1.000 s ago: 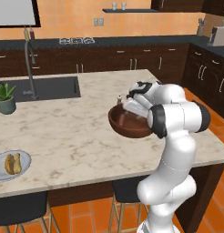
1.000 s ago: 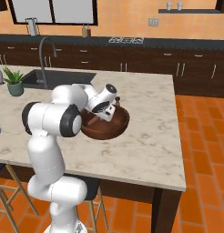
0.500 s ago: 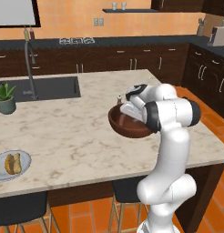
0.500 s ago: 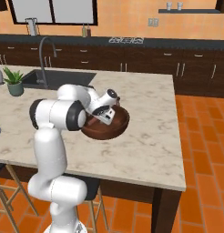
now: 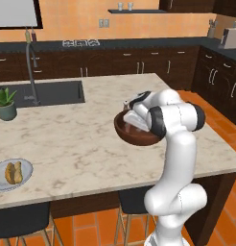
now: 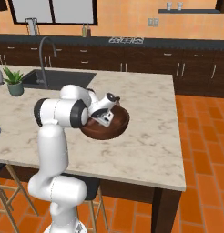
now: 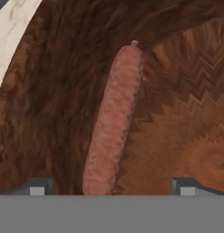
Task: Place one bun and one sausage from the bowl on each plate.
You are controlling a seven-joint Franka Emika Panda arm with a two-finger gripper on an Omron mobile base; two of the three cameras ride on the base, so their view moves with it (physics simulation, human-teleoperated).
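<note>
Marble island counter (image 5: 81,144) carries the wooden bowl (image 6: 118,129) at frame centre; the gripper (image 7: 109,187) dips inside, fingers spread wide astride the sausage (image 7: 114,123), apparently lined up for grasping.

Kitchen: marble island (image 5: 81,144), sink (image 5: 48,93), dark cabinets (image 5: 139,60).

Marble island counter (image 5: 81,139) fills mid-frame in the left base view. On it: dark wooden bowl (image 5: 134,134) right of centre, plate (image 5: 14,174) at lower left (bun and sausage on it), potted plant (image 5: 5,103) at left edge, beside the inset sink (image 5: 48,93).
</note>
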